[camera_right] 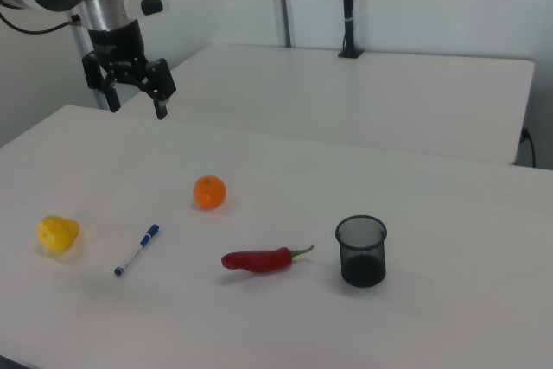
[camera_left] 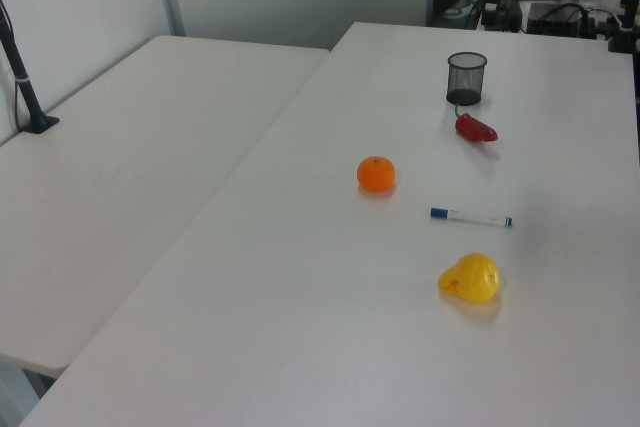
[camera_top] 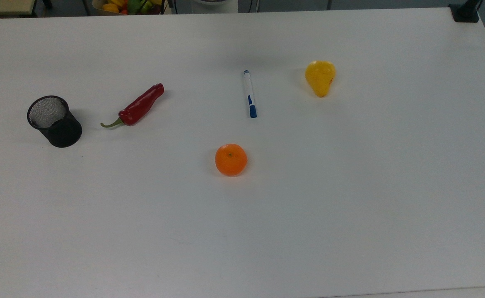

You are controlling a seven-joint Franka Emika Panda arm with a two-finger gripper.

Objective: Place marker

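Right view: gripper (camera_right: 132,92) hung upper left of frame, jaws spread, holding nothing. Marker (camera_right: 137,250) lay flat on table (camera_right: 449,239), lower left, well below gripper, between pear (camera_right: 58,233) and orange (camera_right: 209,192); long axis diagonal, cap toward orange.

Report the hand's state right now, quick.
Hand: open, holding nothing, up in the air above the table. The marker lies on the table, untouched.
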